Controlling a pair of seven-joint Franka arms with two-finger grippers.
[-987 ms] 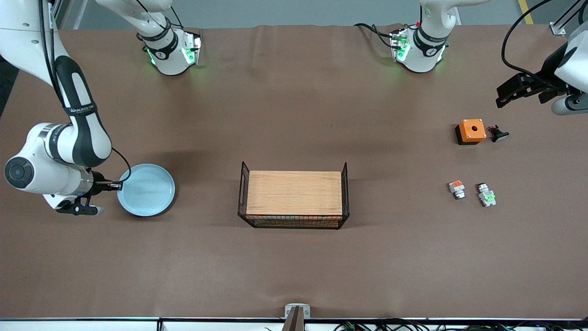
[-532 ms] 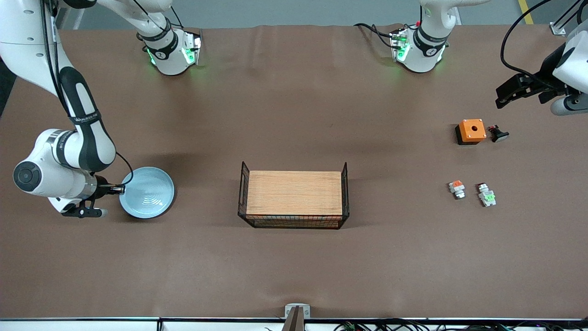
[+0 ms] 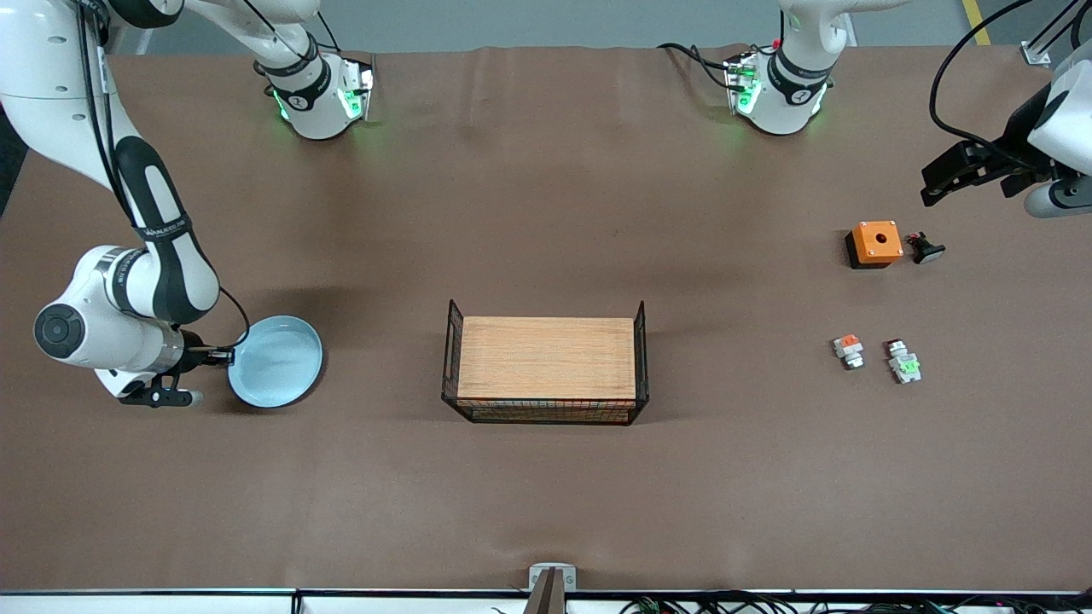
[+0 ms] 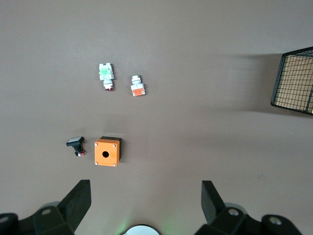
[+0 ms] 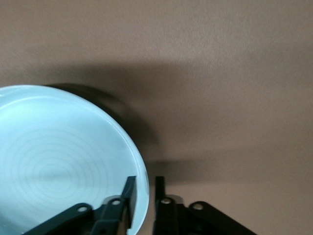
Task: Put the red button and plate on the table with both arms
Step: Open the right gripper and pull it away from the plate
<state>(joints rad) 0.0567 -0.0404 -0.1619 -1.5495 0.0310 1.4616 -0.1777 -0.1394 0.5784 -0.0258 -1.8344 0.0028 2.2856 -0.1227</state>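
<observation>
Your right gripper is starting to open at the rim of the plate, one finger inside the rim and one outside, at the right arm's end of the table. The plate looks flat on the table.

Risk: as you release, the glossy plate may rock or slide. Withdrawing before the fingers part fully could drag it.

Your left gripper hangs with fingers spread wide, holding nothing, over the left arm's end. The red button lies on the table beside the orange box. A careless descent could nudge these.
</observation>
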